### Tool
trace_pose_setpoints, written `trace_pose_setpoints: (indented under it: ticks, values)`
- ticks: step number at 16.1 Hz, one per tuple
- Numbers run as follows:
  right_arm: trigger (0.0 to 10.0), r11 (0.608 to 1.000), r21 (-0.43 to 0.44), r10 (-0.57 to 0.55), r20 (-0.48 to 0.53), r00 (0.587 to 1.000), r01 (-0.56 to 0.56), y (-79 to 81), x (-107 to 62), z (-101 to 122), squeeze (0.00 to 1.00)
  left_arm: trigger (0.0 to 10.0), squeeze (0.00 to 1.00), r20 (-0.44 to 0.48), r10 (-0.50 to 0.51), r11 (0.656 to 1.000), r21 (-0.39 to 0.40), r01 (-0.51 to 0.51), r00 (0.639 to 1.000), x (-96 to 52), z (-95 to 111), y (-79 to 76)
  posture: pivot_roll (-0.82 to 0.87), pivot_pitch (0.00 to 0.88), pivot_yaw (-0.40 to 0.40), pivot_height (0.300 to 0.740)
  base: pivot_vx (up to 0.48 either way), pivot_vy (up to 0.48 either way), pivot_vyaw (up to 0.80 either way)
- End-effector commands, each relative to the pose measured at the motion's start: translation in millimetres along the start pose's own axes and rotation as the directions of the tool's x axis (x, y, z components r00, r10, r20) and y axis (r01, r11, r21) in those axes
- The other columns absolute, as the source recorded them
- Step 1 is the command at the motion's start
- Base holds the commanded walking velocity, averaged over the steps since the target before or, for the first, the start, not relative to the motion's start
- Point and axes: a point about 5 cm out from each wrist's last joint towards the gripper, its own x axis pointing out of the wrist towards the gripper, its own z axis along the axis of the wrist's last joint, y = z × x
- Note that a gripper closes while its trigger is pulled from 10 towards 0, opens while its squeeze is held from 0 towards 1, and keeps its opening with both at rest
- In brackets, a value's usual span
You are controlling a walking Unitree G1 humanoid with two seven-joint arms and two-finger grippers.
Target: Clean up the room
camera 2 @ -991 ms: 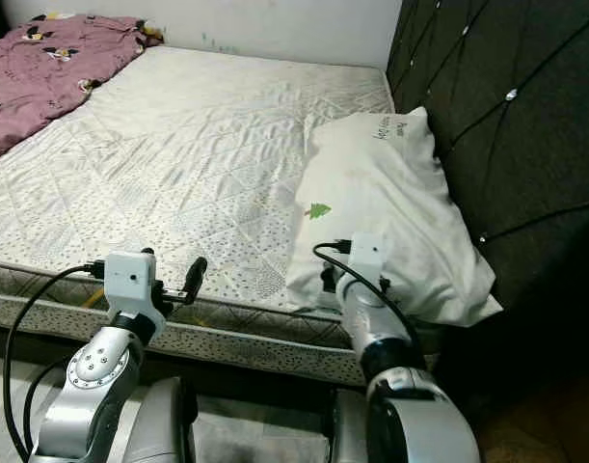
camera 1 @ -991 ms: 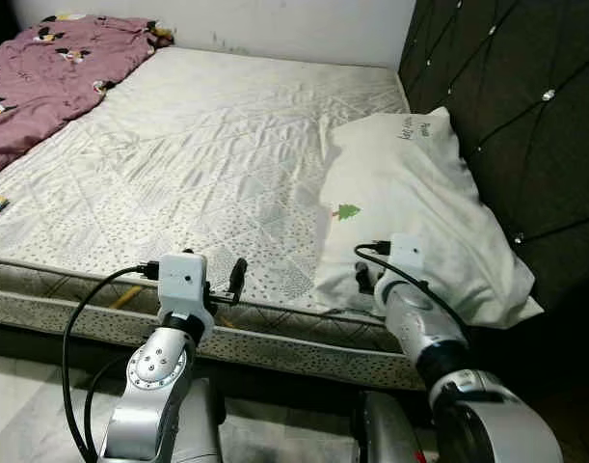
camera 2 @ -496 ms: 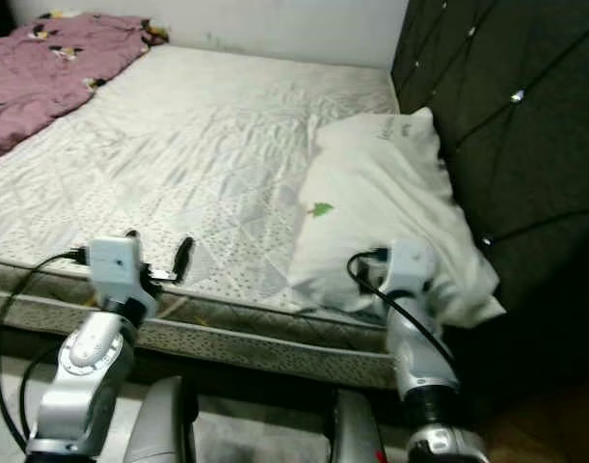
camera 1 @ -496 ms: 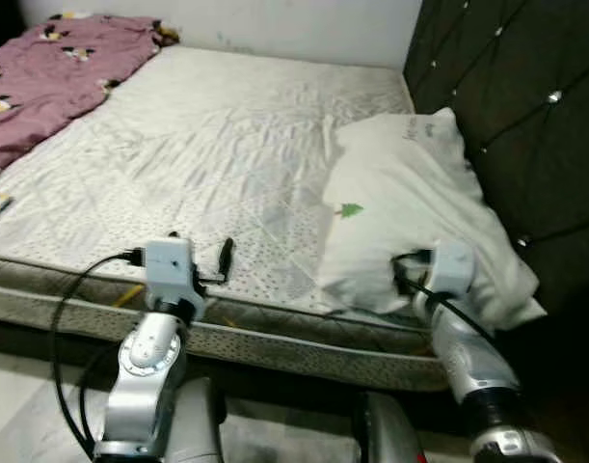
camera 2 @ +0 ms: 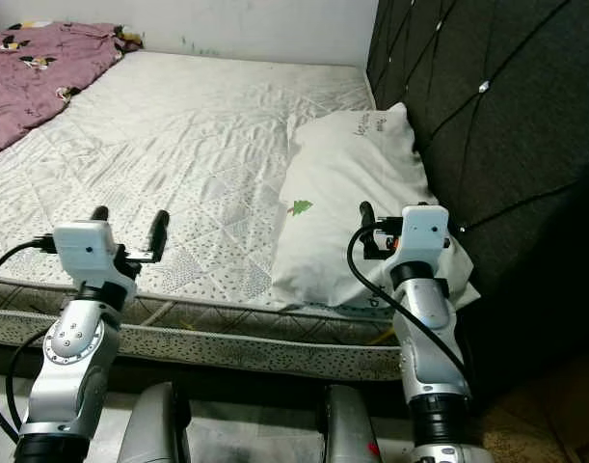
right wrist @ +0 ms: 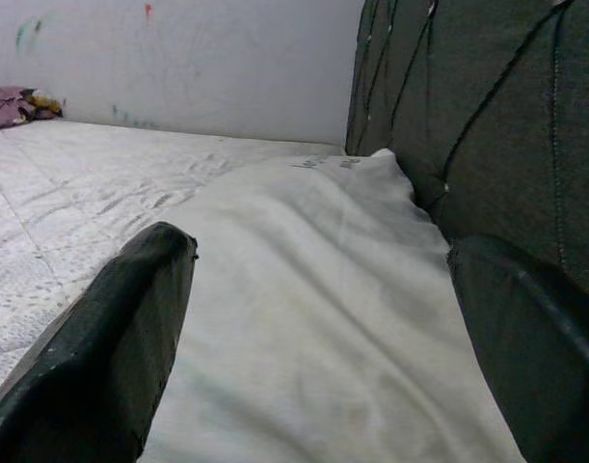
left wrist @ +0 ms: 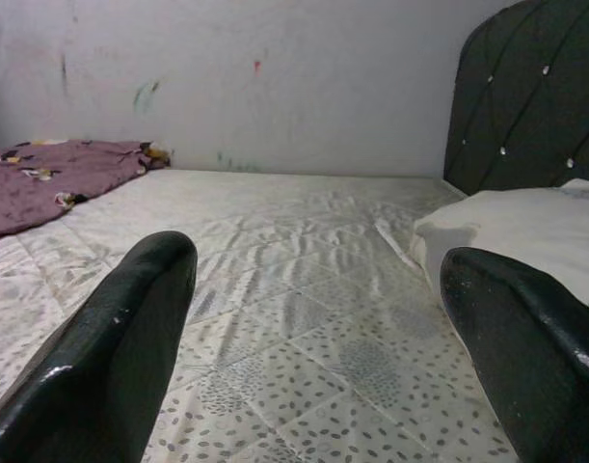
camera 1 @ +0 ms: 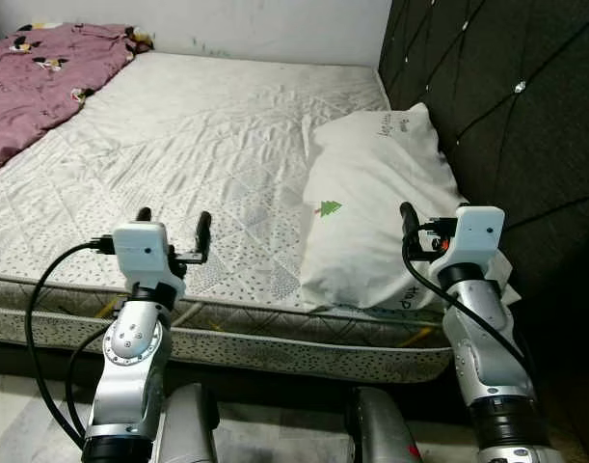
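Pillow (camera 1: 371, 207) was seen lying along the bed's right side, long axis near-to-far, just ahead of the empty, spread right gripper (camera 1: 431, 230); left gripper (camera 1: 172, 229), equally spread, was further off.

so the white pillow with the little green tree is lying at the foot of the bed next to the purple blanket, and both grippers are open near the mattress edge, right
Not quite. The white pillow lies against the dark tufted headboard, on the opposite side of the mattress from the purple blanket, as the left eye view shows. The rest holds: the left gripper and right gripper are both open near the mattress edge.
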Motion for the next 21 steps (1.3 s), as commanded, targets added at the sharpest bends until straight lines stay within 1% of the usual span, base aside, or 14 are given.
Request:
trace_pose_setpoints:
  ticks: [1,3,5,7,8,9,11,13,15,17,19,20,21]
  values:
    - [10.0,1.0,-0.003,0.014,0.037,0.999,-0.014,5.6,1.8,9.2,0.0,10.0,0.0,0.023,-0.009,1.0,-0.005,0.009,1.0,3.7,3.2,-2.1,-0.04,0.0,-0.022,0.578,0.0,0.0,0.0]
    - [10.0,0.999,0.007,0.033,0.043,0.999,-0.033,11.3,4.1,11.5,0.0,10.0,0.0,0.024,0.0,1.0,-0.01,0.001,1.0,1.5,0.5,-2.9,-0.04,0.0,-0.024,0.608,0.0,0.0,0.0]
    - [10.0,0.999,0.006,0.039,0.053,0.998,-0.039,13.3,6.7,13.6,0.0,10.0,0.0,0.015,0.006,1.0,-0.015,-0.006,1.0,-2.3,-4.4,-3.2,-0.04,0.0,-0.015,0.628,0.0,0.0,0.0]
    - [10.0,1.0,0.015,0.01,0.058,0.998,-0.011,12.3,8.1,13.3,0.0,10.0,0.0,0.007,0.0,1.0,-0.016,0.0,1.0,-3.5,-8.7,-4.6,-0.04,0.0,0.0,0.658,0.0,0.0,0.0]
    - [10.0,1.0,0.018,0.008,0.058,0.998,-0.009,12.7,8.1,13.2,0.0,10.0,0.0,0.007,-0.003,1.0,-0.016,0.003,1.0,-3.1,-8.8,-5.2,-0.04,0.0,0.002,0.663,0.0,0.0,0.0]
    - [10.0,1.0,0.023,0.006,0.058,0.998,-0.007,14.9,6.1,11.7,0.0,10.0,0.0,0.007,-0.013,1.0,-0.016,0.013,1.0,-2.9,-9.9,-6.7,-0.05,0.0,0.013,0.678,0.0,0.0,0.0]
    - [10.0,1.0,0.028,0.003,0.055,0.998,-0.004,17.2,5.4,10.0,0.0,10.0,0.0,0.005,-0.018,1.0,-0.017,0.018,1.0,-0.6,-10.9,-7.5,-0.06,0.0,0.018,0.693,0.0,0.0,0.0]
    - [10.0,0.999,0.031,-0.015,0.055,0.998,0.014,16.5,3.1,7.4,0.0,10.0,0.0,0.007,-0.029,0.999,-0.018,0.029,1.0,1.5,-13.3,-10.2,-0.06,0.0,0.028,0.718,0.0,0.0,0.0]
    - [10.0,0.999,0.032,-0.039,0.046,0.998,0.037,14.9,6.4,5.7,0.0,10.0,0.0,-0.004,-0.013,1.0,-0.025,0.012,1.0,10.9,-12.8,-11.6,-0.07,0.0,0.035,0.74,0.0,0.0,0.0]
    - [10.0,0.999,0.03,-0.046,0.037,0.998,0.045,14.6,4.0,2.8,0.0,10.0,0.0,-0.008,0.012,1.0,-0.002,-0.012,1.0,12.1,-13.8,-12.3,-0.08,0.0,0.04,0.74,0.0,0.0,0.0]
    - [10.0,0.998,0.021,-0.054,0.025,0.998,0.054,12.7,1.5,0.4,0.0,10.0,0.0,-0.025,0.046,0.999,0.002,-0.046,0.999,13.9,-15.6,-10.6,-0.08,0.0,0.042,0.74,0.0,0.0,0.0]
    - [10.0,0.998,0.021,-0.066,0.015,0.998,0.066,9.2,-2.4,-2.6,0.0,10.0,0.0,-0.037,0.059,0.998,0.009,-0.059,0.998,11.9,-19.0,-9.2,-0.09,0.0,0.044,0.74,0.0,0.0,0.0]
    - [10.0,0.996,0.024,-0.083,0.002,0.997,0.083,6.4,-5.3,-6.1,0.0,10.0,0.0,-0.053,0.059,0.998,-0.008,-0.059,0.997,8.9,-22.6,-9.2,-0.1,0.0,0.05,0.74,0.0,0.0,0.0]
